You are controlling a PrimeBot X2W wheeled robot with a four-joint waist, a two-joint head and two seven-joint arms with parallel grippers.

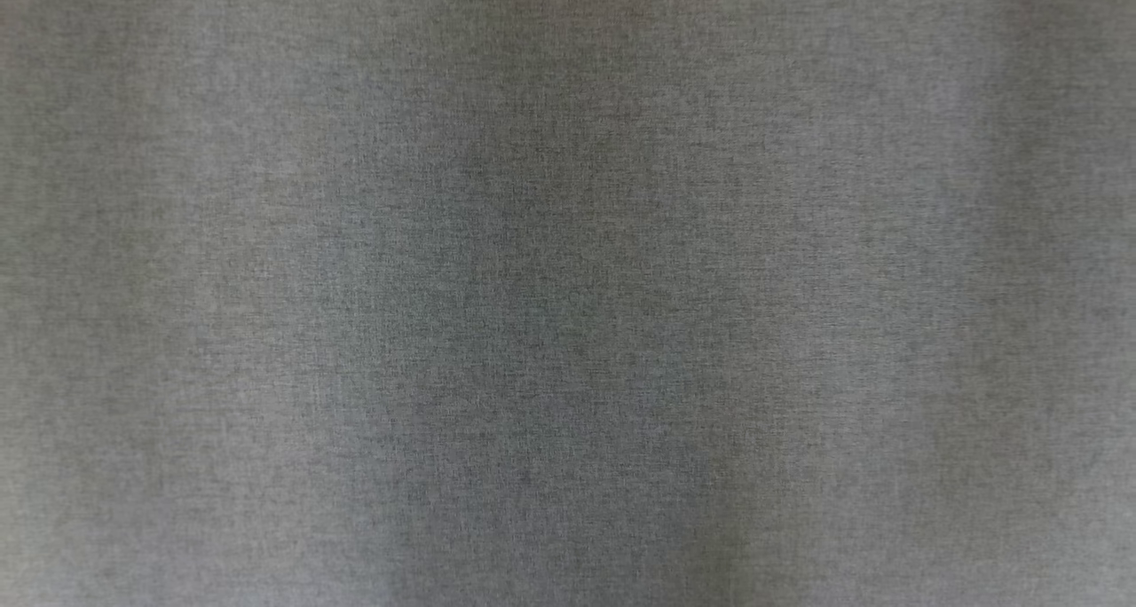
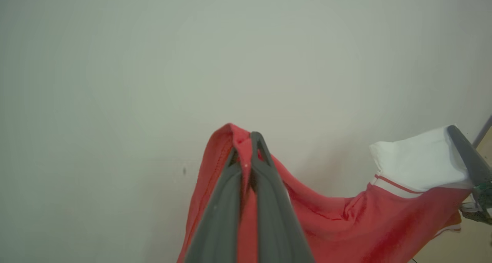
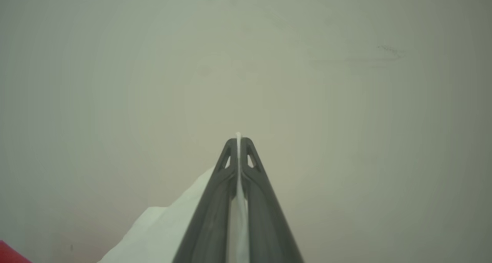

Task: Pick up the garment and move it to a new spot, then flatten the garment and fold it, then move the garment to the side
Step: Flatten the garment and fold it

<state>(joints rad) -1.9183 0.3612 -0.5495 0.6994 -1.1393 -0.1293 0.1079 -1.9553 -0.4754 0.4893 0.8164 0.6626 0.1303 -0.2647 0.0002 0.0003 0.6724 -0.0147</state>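
Left gripper (image 2: pixel 248 147) is pinched tight on a fold of the garment (image 2: pixel 365 220), its 2 dark fingers pressed together w/ a peak of red cloth poking up btwn and around the tips. From that pinch the red fabric drops down the left side of the fingers and also sags in a shallow curve across to the right of the left wrist view, where it meets a white section w/ a thin red stripe along the seam. That white section is lifted at its far end by a dark finger (image 2: pixel 467 157) of the other arm, so the garment hangs stretched btwn the 2 arms, off any support as far as this view shows. Right gripper (image 3: pixel 238 142) is likewise clamped: a thin white edge of cloth runs up the slit btwn its fingers and sticks out just past the tips, w/ more white fabric (image 3: pixel 165 228) spreading down to the lower left and a scrap of red at the corner. Behind both is a plain pale surface (image 2: pixel 153 63); a tan patch (image 2: pixel 457 247) sits at the lower right of the left wrist view. Head cam looks onto a grey woven surface (image 1: pixel 568 287), blurred; can't tell what it is.
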